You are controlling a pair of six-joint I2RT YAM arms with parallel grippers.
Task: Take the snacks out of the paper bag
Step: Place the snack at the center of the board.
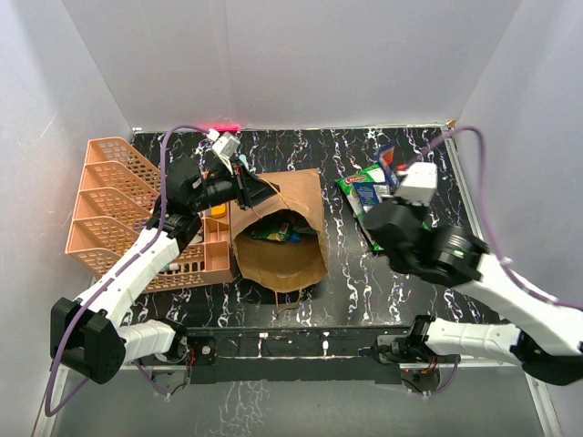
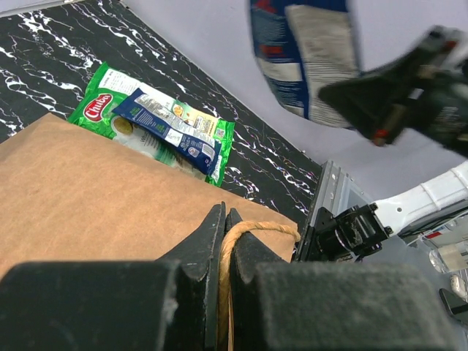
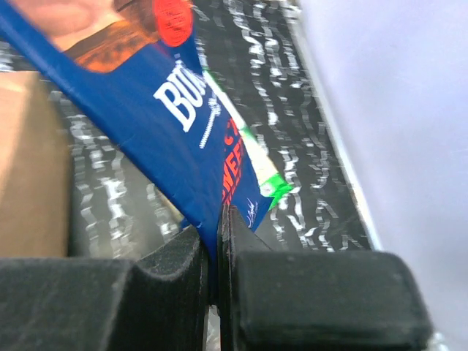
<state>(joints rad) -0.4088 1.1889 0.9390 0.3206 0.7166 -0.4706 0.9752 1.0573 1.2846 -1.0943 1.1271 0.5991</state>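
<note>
While the left pincer is pinched narrow on the twisted handle of the paper bag, holding the mouth up and open, the right pincer is clamped tight on the bottom corner of a dark blue packet, which hangs in the air above its fingertips, well clear of the bag. Below and just ahead of that right pincer, two snacks already lie on the marbled table: a green packet with a smaller blue one resting across it. Beyond the left pincer's tips, down in the bag's mouth, more green and blue foil shows, though from above I can't quite tell how many packets that is. The step in hand looks like setting the held packet down. To my eye it goes best if the right pincer sinks low beside the pile before it lets go, since a glossy packet dropped from height could skid toward the table edge close on its outer side. The left grip should hold firm, so the bag does not sag shut. An orange lattice tray sits behind the left pincer, out of the way.
</note>
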